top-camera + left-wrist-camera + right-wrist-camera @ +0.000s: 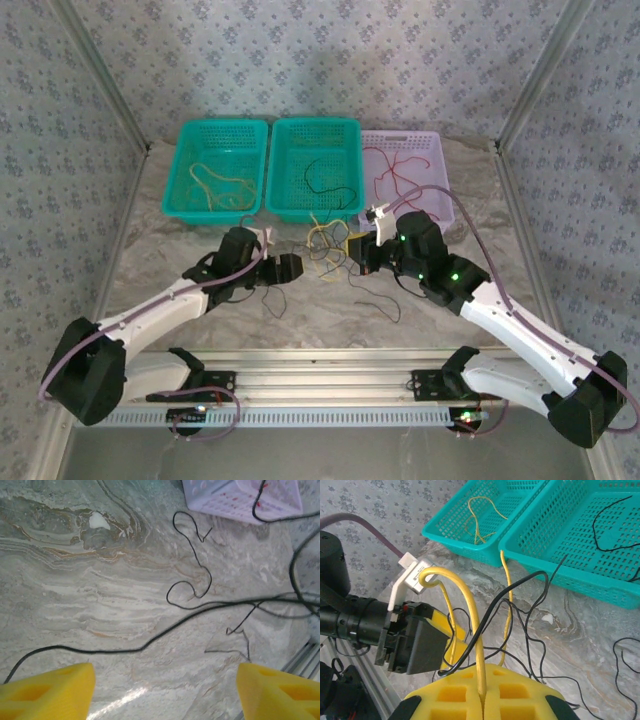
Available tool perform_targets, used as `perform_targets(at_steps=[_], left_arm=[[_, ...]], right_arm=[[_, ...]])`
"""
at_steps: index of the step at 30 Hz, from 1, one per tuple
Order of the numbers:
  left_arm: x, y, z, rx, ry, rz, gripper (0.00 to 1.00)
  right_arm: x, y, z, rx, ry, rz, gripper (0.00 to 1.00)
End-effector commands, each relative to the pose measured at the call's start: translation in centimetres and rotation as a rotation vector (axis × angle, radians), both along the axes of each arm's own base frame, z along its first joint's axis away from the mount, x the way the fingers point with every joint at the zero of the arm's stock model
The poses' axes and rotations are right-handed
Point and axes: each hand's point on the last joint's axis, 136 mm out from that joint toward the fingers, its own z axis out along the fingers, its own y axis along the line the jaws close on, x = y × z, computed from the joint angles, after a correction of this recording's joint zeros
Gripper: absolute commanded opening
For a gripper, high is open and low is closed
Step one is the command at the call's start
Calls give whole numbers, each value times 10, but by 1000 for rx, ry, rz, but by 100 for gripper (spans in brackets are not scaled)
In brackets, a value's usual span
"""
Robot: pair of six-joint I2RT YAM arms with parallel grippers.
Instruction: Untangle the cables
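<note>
The cables (328,250) lie as a loose yellow and black tangle on the marble table between my two grippers. My right gripper (481,696) is shut on a yellow cable (470,610) that arches up out of its pads, and a black cable (495,605) is draped across that arch. My left gripper (166,674) is open well above the table with nothing between its yellow fingers (55,690). A black cable (150,642) runs across the table just beyond the fingertips. From above, the left gripper (290,268) sits left of the tangle and the right gripper (352,252) right of it.
Three baskets stand in a row at the back: a teal one (190,205) holding yellow cable, a teal one (285,205) holding black cable, a lilac one (440,160) holding red cable. Loose black strands (375,295) trail toward the near edge.
</note>
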Motion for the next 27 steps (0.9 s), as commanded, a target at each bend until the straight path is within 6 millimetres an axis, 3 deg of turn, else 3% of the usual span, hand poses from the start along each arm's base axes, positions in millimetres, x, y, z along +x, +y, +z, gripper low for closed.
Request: perform_targets(at_steps=[1,4,9,11,16,23,27], left_arm=[[8,-5,2,14,-55,-17,58],[13,-4,-2,40,-59,-11,49],[22,5,-8,128,-83,11,49],[24,9,-7,155,-100,21,51],[25,24,6,212,-169,48,71],[18,24,14,223,-215,6,77],[11,13,17,191,-245,-71,79]], right_arm=[[-2,3,29,78,-39,17,0],[-5,3,31,90,-38,25,0],[-8,2,35,101,-44,29,0],[-9,1,35,96,-42,34,0],[-11,1,33,95,-42,40,0],[-12,4,37,115,-42,53,0],[-16,8,42,131,-40,88,0]])
